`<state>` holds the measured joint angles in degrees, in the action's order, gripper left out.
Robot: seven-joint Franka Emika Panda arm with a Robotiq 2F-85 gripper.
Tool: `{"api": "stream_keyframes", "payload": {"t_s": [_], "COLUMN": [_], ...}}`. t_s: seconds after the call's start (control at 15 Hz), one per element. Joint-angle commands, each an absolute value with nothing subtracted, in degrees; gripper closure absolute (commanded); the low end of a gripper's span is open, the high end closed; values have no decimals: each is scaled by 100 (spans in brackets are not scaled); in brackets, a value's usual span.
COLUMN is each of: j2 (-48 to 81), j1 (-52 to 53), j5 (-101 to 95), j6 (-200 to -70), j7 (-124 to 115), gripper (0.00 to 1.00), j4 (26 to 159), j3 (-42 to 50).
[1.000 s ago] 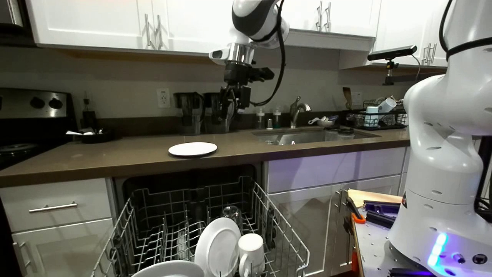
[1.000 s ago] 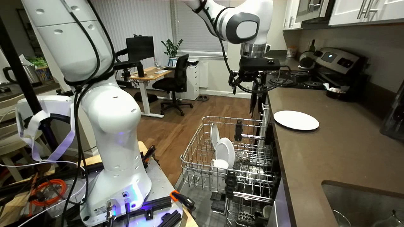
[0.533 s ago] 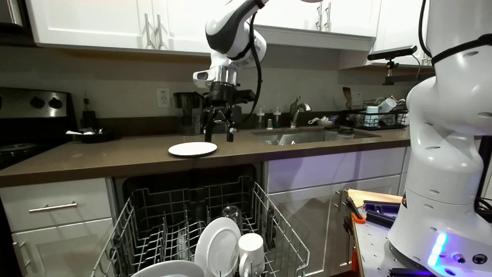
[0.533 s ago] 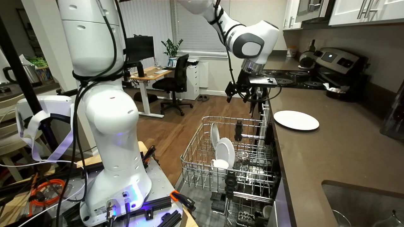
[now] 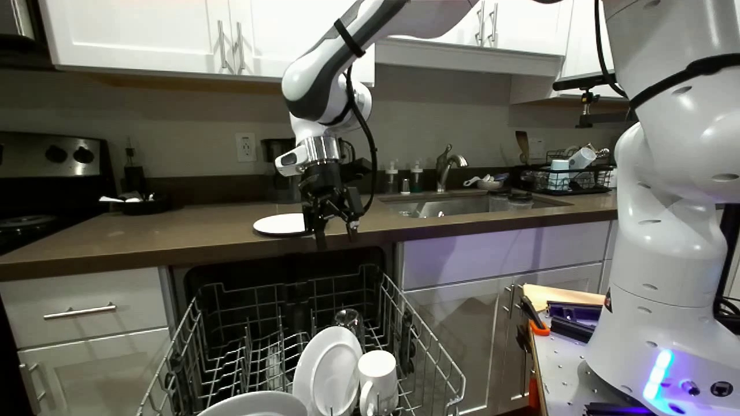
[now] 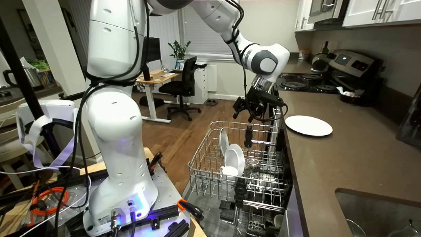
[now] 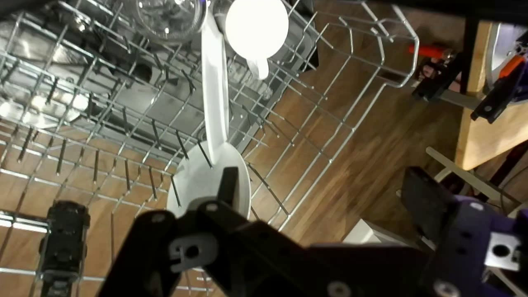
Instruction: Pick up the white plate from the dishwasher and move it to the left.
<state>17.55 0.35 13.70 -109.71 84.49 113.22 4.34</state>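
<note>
Slanting above dishwasher rack [image 5: 424,327]; tool [image 5: 336,239] jaws apart

upper cabinets [image 5: 139,34] bright | wall [image 5: 191,130] beneath dim | wrist view: mug [image 7: 256,27] overexposed, tool [image 7: 321,181] dark, blurred

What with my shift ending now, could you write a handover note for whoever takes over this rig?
Tool: open, holding nothing, hanging above the dishwasher.
In the dishwasher: a white plate standing beside the mug, and a second white plate on its other side; I can't tell which is meant. A third plate lies on the counter.
Done: tool overhead; no plate gripped yet.
Left: settle which plate, grasp it, lift it out, move it left.
</note>
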Motion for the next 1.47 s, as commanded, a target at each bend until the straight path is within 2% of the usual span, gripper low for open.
{"api": "stream_keyframes", "payload": {"t_s": [0.0, 0.8, 1.4], "j2": [2154, 2433, 3576], "j1": [-41, -184, -129], "j5": [796, 619, 599], "j6": [-11045, -11436, -11833], "j7": [7556, 7187, 7105], "gripper": [0, 0, 0], "j4": [10976, 10884, 10464], "j3": [246, -145, -431]}}
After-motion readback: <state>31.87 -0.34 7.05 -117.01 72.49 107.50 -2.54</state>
